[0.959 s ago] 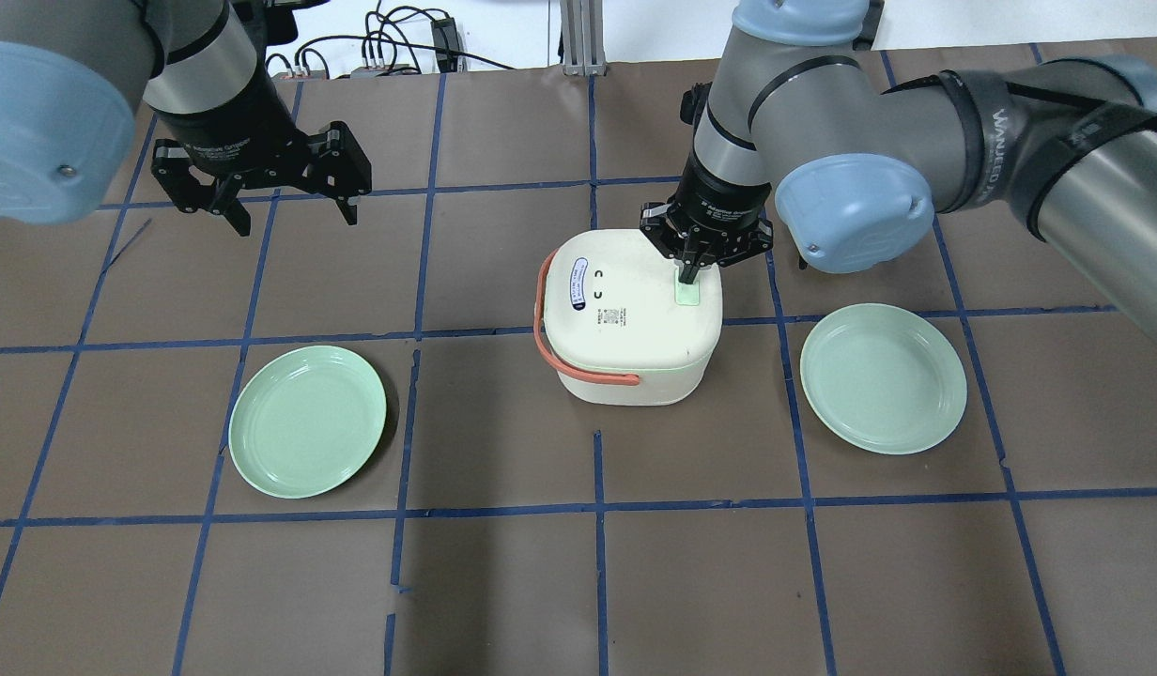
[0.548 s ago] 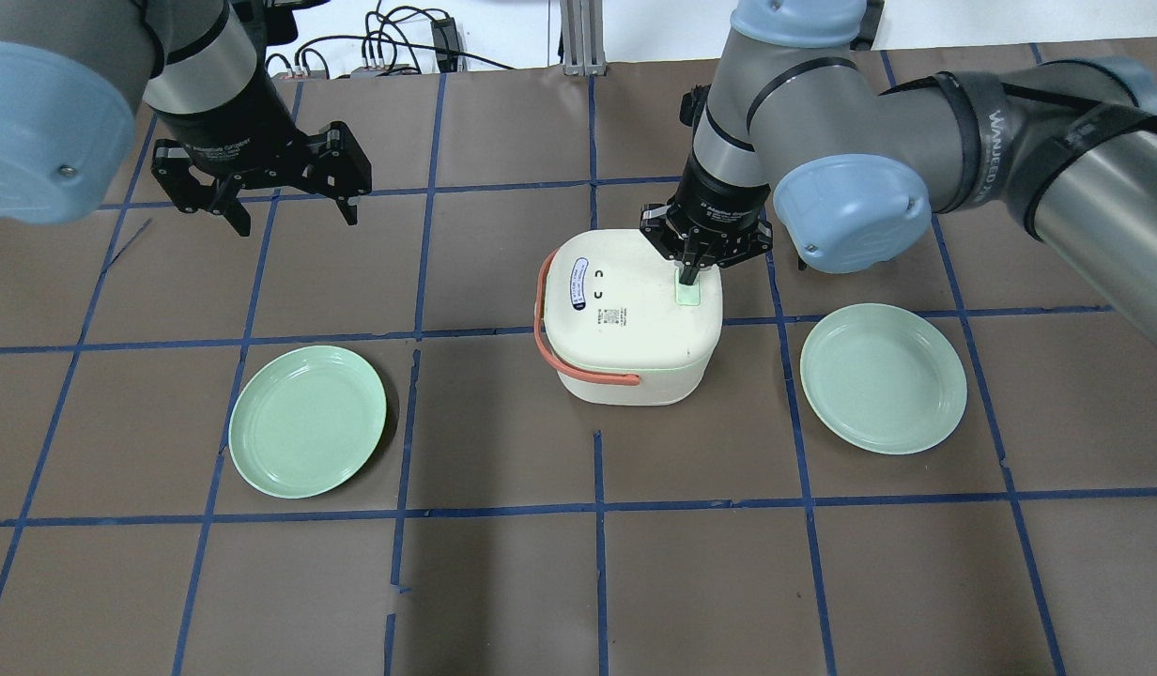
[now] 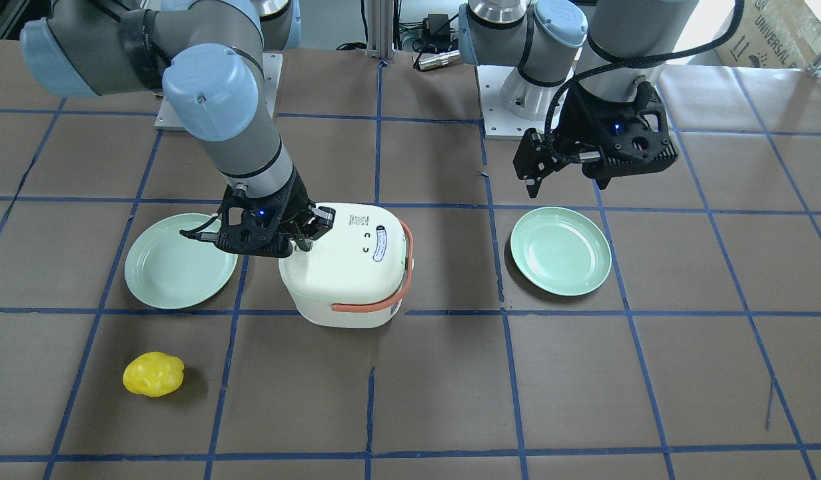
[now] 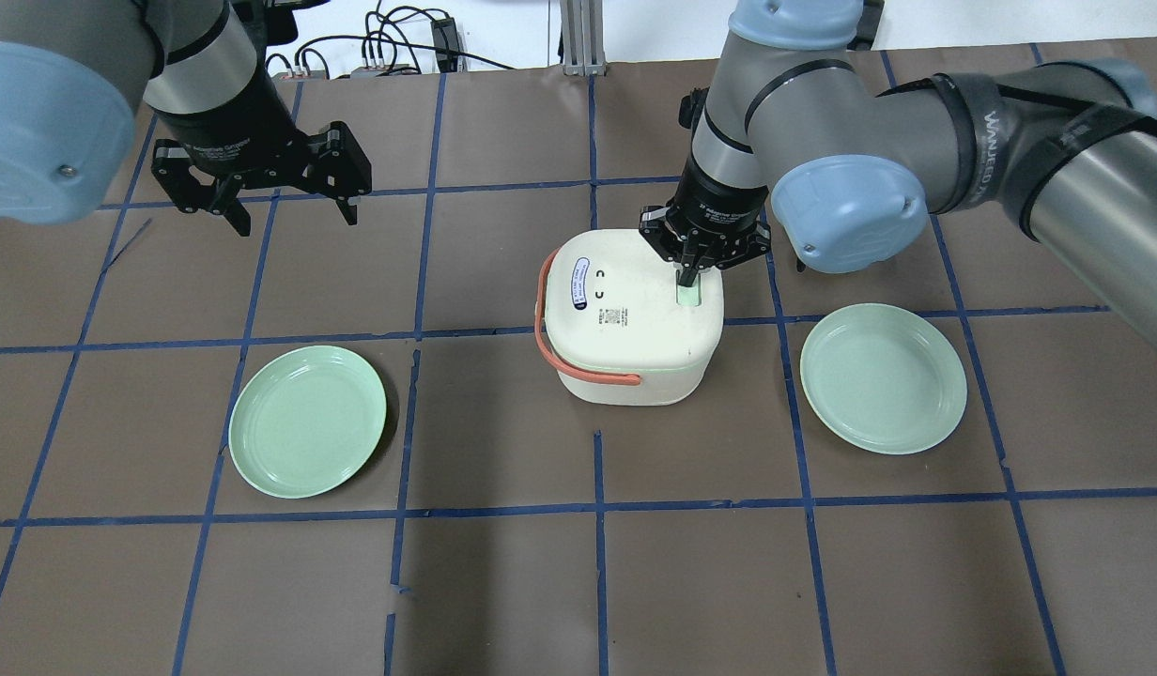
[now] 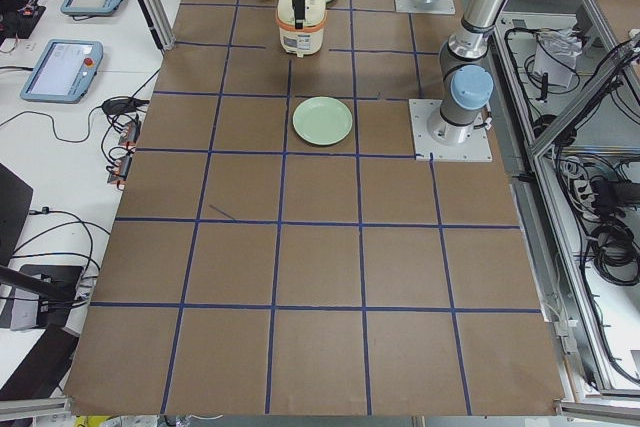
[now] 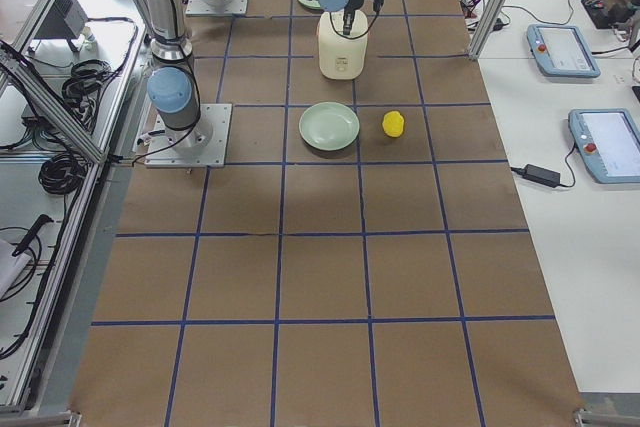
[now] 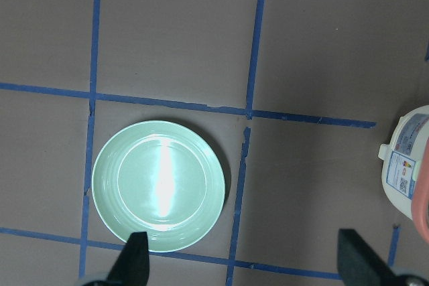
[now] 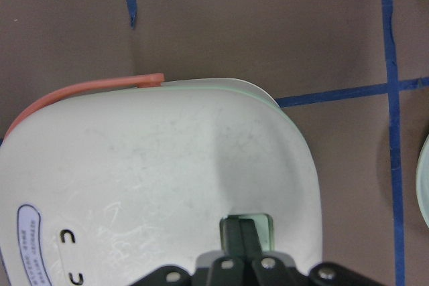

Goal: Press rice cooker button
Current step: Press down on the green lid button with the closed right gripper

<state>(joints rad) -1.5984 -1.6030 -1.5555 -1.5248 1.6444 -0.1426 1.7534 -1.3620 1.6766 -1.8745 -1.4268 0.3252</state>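
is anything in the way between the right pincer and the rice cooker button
Nothing visible stands between them. The right pincer is shut, and its tips sit at the green button on top of the rice cooker.

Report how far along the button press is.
Done: the shut right gripper is at the green button on top of the rice cooker. In hand: the press, tips in the button's recess. Left: lid shut, withdrawal not yet done. The left gripper hangs open.
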